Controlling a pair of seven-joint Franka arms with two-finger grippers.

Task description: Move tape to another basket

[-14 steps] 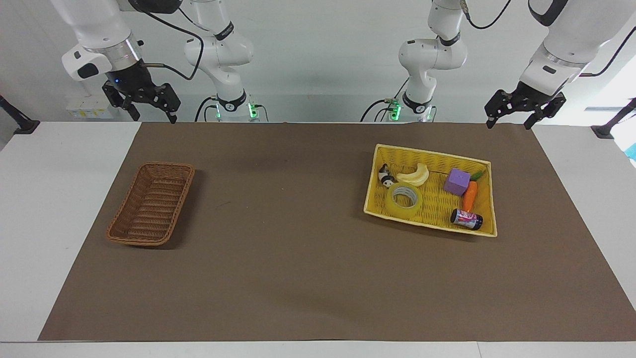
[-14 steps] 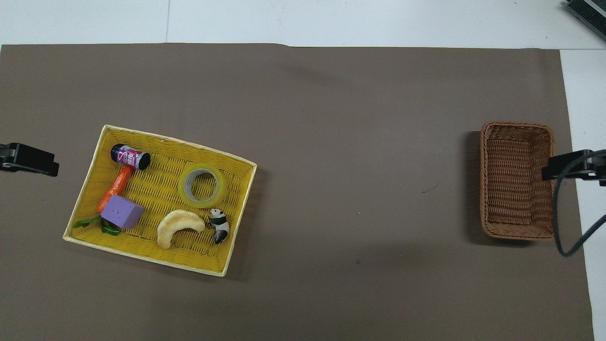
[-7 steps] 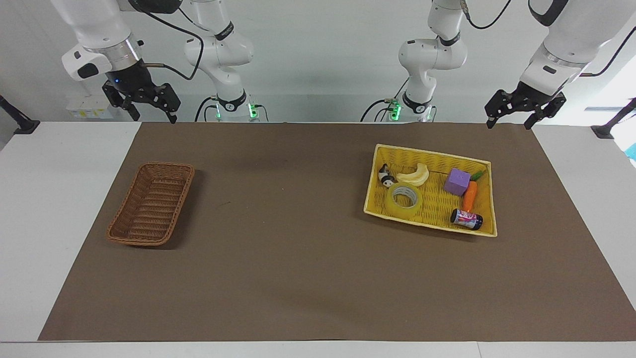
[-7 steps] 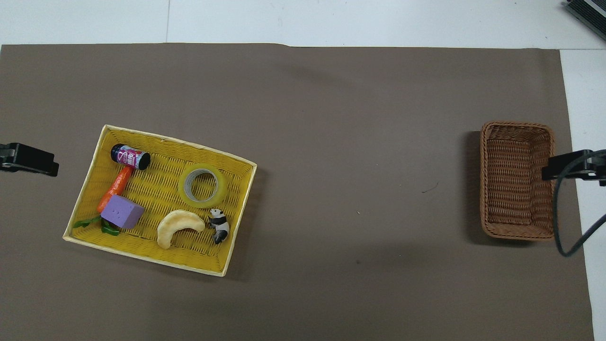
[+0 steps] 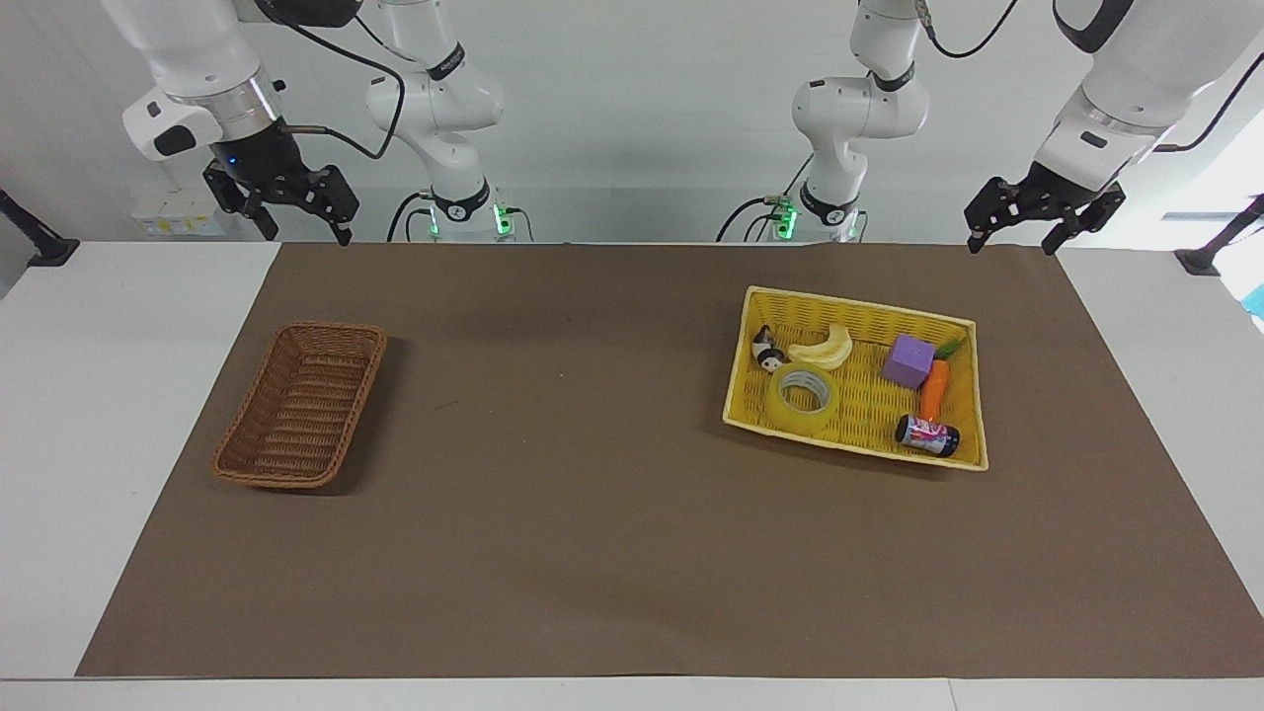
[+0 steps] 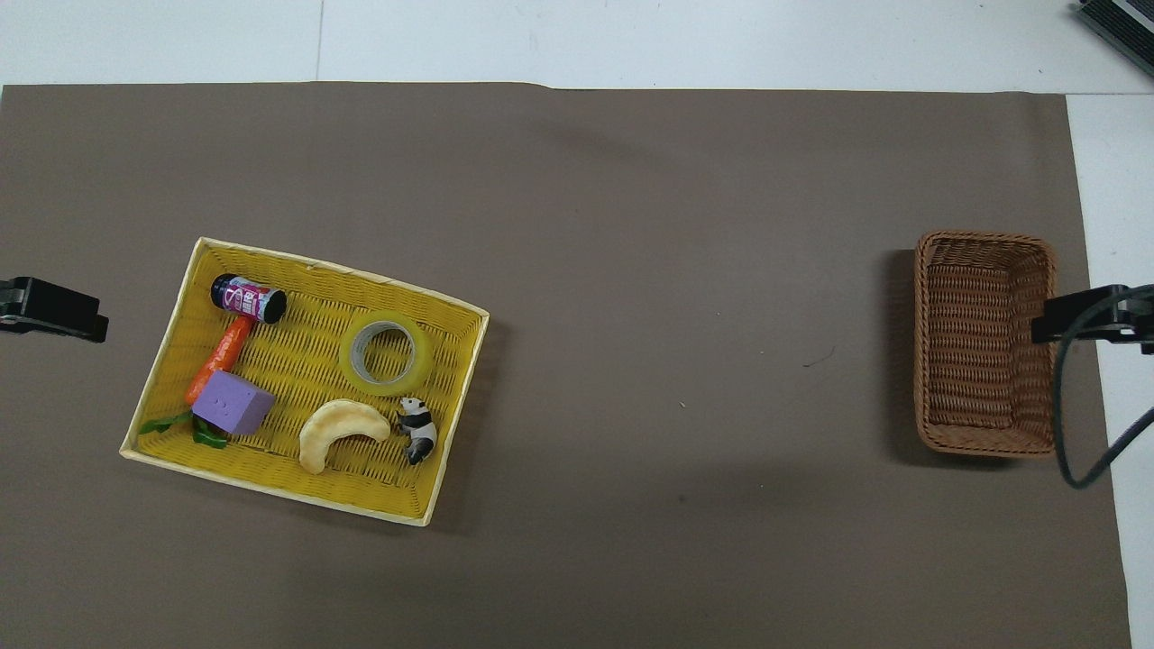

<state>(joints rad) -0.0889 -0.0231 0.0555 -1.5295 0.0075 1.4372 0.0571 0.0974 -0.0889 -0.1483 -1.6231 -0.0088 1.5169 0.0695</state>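
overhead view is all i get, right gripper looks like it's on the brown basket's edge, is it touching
Observer: No. The right gripper hangs in the air by the brown basket, clear of it.
Operator: are its fingers open
Observer: Yes, spread open and empty.
Operator: and the left one, is it at the tape
Observer: No. The left gripper is raised and open too, at the other end of the mat, not over the tape in the yellow basket.
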